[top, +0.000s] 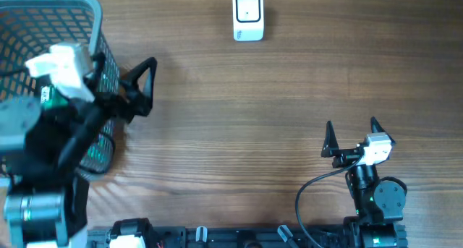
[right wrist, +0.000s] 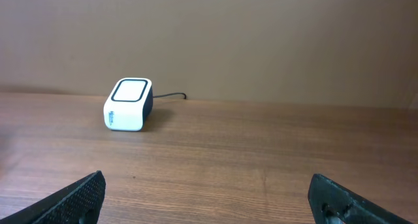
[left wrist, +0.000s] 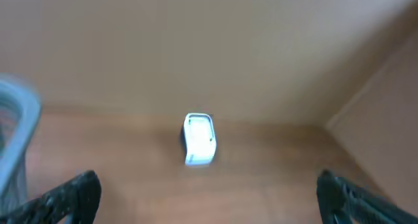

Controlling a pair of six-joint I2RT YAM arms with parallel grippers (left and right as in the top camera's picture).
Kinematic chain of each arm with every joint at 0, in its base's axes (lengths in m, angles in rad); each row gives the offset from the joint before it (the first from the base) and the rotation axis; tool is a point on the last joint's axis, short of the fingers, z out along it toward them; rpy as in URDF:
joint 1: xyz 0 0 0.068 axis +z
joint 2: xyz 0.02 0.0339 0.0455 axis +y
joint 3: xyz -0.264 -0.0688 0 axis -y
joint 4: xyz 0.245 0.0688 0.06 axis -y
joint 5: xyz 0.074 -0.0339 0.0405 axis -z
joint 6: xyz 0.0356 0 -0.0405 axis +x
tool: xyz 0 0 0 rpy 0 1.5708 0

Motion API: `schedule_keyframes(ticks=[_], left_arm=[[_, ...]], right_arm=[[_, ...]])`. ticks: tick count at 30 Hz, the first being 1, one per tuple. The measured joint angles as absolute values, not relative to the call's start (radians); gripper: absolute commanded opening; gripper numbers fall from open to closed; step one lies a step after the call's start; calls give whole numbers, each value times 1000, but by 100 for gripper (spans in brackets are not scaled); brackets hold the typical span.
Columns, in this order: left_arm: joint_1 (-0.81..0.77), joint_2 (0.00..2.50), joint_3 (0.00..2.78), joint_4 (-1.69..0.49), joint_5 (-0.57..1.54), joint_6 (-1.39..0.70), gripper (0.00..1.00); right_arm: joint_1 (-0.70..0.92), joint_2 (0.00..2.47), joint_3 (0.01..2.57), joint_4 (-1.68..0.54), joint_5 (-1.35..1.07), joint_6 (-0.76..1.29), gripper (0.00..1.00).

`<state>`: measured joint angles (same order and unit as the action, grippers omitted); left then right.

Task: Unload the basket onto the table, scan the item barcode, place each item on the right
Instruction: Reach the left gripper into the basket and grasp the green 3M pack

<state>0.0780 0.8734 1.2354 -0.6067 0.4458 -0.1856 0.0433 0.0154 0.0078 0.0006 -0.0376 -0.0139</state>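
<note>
**Scanner stands alone at the far edge; no item in either set of fingers**

Left fingers (top: 150, 87) are spread wide with nothing between them. They sit just right of the basket (top: 98, 31) and are aimed across the worktop (top: 239, 118) at the scanner (top: 247, 15), which shows centred in the left wrist view (left wrist: 198, 139). Right fingers (top: 351, 125) are equally wide apart and empty, near the front right, well apart from everything. Both pairs are black, rough-surfaced and taper to points.

The scanner is a small rounded box of white plastic with a dark-framed window on top and a darker back. A thin black cable (right wrist: 171, 95) leaves it at the rear. The upturned window probably lets a barcode be passed over it from above.

The basket, at the far left, is pale grey-blue plastic lattice. It is the likely source of the item, but the left arm covers much of it, so I cannot tell whether anything lies inside. The worktop is brown wood-grain, and no item lies on it.
</note>
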Motion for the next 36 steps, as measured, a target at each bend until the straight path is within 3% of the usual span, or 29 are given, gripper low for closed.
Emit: schedule_keyframes(ticks=[5,8,13,18,29,36], left_arm=[[107,979,1236,-626,353,-247,100],[208,978,1290,-668,235,-337,100],[559,971,1385,-885,98,-463,100],[836,1121,1387,-965,168,-515,100],[898,1592,1390,-1152,264,-437,100],[898,1648,1386,-1159,265,-376,100]], right_arm=[[43,15,8,1,-38,-14,100],[43,15,8,0,-38,-14,100],[43,15,8,1,-38,-14,100],[43,15,8,0,-38,-14,100],[43,15,8,1,-38,-14,100],[43,15,8,1,-38,-14,100]])
